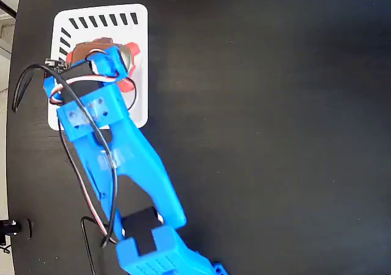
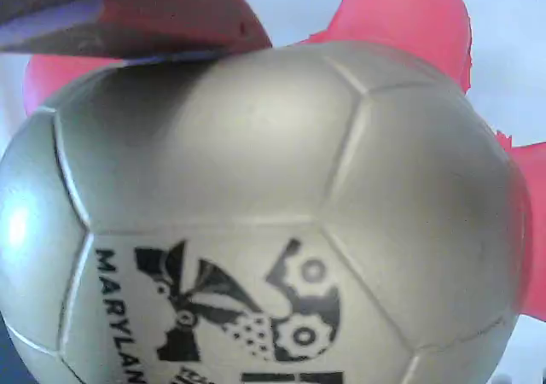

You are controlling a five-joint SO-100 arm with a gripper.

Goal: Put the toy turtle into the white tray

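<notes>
Seen from above in the fixed view: a blue arm, reaching from the lower edge of the black table up and to the left, with its gripper over the white tray. Lying in the upper left part of the table, this tray, with dark slanted slots along its top edge and its left edge. On the tray, under the gripper, the toy turtle, mostly covered by the blue parts; visible only a bit of shiny grey shell and red-orange pieces at the right of the gripper and at the left. Cannot tell from this view whether the turtle rests on the tray floor or hangs a little above it. Black, red and white cables running along the arm, with one black loop bending out to the left over the table edge. In the wrist view, very close, almost filled by the grey-gold shell of the toy turtle, divided in panels by fine seams, with a black printed emblem and letters low on it. Red-orange limbs behind the shell at the top right and right edge, white tray surface behind them. At the top left, one dark finger lying against the shell. Second finger not visible, so cannot tell if spread or pinching the turtle.
</notes>
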